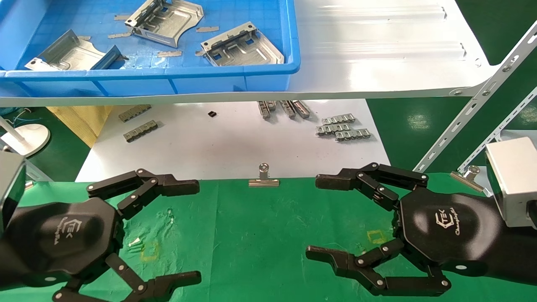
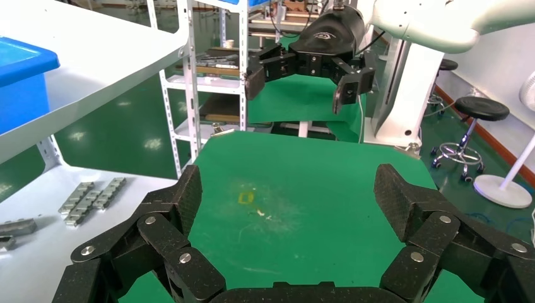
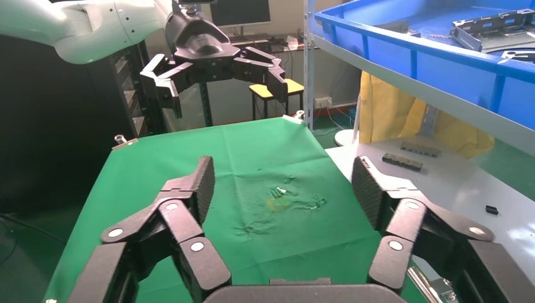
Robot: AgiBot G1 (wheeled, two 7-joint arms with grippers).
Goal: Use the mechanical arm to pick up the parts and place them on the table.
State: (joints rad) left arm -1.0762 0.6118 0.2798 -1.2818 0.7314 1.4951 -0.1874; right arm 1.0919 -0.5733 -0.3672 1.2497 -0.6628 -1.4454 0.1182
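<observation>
Three silvery sheet-metal parts lie in the blue bin [image 1: 235, 79] on the white shelf: one at the left [image 1: 71, 52], one in the middle [image 1: 165, 19], one at the right [image 1: 243, 46]. My left gripper [image 1: 188, 230] is open and empty above the green cloth table [image 1: 260, 235] at the near left. My right gripper [image 1: 321, 218] is open and empty above the cloth at the near right. Both face each other. In the left wrist view the open jaws frame bare cloth [image 2: 296, 189]; the right wrist view shows the same [image 3: 277, 208].
A glossy white shelf board [image 1: 377, 50] overhangs a matte white sheet [image 1: 218, 147] with grey link strips [image 1: 342, 128]. Binder clips [image 1: 263, 178] pin the cloth's far edge. Perforated shelf struts [image 1: 474, 109] stand at the right. Yellow square outlines [image 1: 375, 237] mark the cloth.
</observation>
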